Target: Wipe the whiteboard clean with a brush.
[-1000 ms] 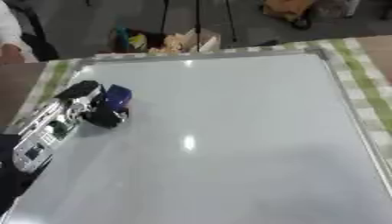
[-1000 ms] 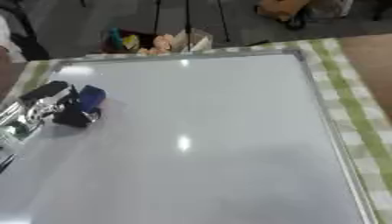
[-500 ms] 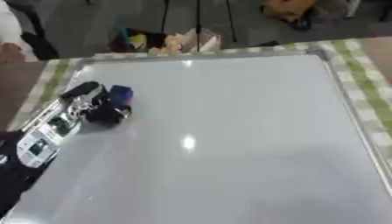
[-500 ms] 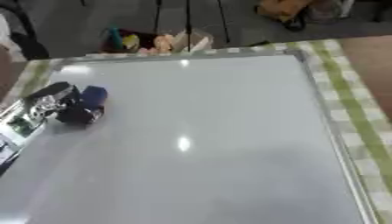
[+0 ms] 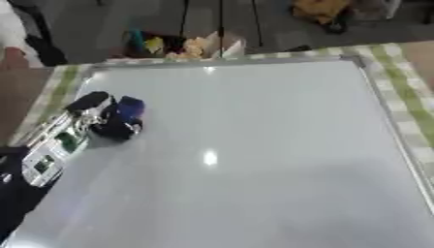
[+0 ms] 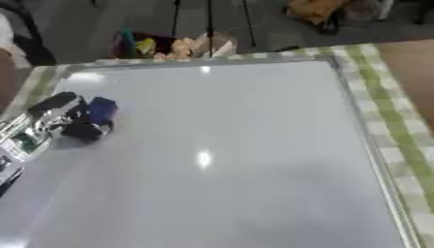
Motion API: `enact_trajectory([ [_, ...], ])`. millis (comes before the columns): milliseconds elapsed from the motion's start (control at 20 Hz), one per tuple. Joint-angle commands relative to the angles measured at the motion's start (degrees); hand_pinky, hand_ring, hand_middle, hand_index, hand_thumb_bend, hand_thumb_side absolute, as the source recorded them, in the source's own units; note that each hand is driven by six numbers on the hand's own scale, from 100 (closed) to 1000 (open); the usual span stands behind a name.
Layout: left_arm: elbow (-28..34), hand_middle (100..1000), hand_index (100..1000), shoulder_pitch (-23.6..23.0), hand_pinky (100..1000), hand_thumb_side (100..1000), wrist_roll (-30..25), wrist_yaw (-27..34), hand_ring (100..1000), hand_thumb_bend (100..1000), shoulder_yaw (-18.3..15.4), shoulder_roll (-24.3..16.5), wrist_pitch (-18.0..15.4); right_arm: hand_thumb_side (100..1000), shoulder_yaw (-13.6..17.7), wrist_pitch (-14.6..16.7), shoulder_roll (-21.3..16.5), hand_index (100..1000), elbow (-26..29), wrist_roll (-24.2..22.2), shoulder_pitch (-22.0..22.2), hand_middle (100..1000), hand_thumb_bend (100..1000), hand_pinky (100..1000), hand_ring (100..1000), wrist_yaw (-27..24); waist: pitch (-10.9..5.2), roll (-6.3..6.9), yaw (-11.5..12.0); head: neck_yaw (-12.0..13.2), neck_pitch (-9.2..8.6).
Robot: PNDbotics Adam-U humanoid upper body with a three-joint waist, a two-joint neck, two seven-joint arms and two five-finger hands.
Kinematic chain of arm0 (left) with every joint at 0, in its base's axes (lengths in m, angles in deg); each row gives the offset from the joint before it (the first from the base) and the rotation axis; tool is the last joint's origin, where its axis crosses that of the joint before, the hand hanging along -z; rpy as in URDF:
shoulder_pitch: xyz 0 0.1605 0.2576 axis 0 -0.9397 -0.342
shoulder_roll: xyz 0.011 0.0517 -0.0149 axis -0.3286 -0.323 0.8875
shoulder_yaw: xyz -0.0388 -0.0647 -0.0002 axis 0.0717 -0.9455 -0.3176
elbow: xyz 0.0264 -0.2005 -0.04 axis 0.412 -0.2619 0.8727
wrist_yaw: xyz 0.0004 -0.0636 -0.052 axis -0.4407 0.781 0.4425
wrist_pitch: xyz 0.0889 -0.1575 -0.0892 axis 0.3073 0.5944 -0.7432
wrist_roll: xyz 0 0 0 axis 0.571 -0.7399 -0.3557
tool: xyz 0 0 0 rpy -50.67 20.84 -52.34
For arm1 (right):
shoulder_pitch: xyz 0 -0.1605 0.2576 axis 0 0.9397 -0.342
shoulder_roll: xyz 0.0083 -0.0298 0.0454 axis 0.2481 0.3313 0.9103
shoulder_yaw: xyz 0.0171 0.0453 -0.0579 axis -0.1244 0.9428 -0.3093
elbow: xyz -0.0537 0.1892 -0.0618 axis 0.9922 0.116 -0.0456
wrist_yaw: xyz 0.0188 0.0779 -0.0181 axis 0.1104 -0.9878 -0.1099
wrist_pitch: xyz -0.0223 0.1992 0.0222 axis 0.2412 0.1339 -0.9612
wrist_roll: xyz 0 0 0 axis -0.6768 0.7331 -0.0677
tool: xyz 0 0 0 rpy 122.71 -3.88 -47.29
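Left hand (image 5: 101,118) at nine o'clock on the whiteboard (image 5: 254,145), fingers curled round the blue brush (image 5: 129,109); board surface extends toward three o'clock; right hand unseen.

L hand (image 5: 100,118) fingers blurred round blue brush (image 5: 129,107).

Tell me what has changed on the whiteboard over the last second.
Hardly anything. The robot's left hand stays at the left edge of the white whiteboard, fingers curled round the blue and black brush, at most nudged slightly toward the far edge. The board surface stays free of visible marks, and the green checked tablecloth is unchanged. The right hand is out of view.
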Motion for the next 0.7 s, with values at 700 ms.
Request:
enact_trajectory([
  [700,1.9,446,379,0.0,455,384,-5.3,-4.1,562,228,-0.5,-2.4,-2.0,799,0.4,-0.3,-1.1,695,0.9,-0.5,0.0,507,100,660,582,-0.5,-1.33,-0.40,0.6,-0.2,-0.74],
])
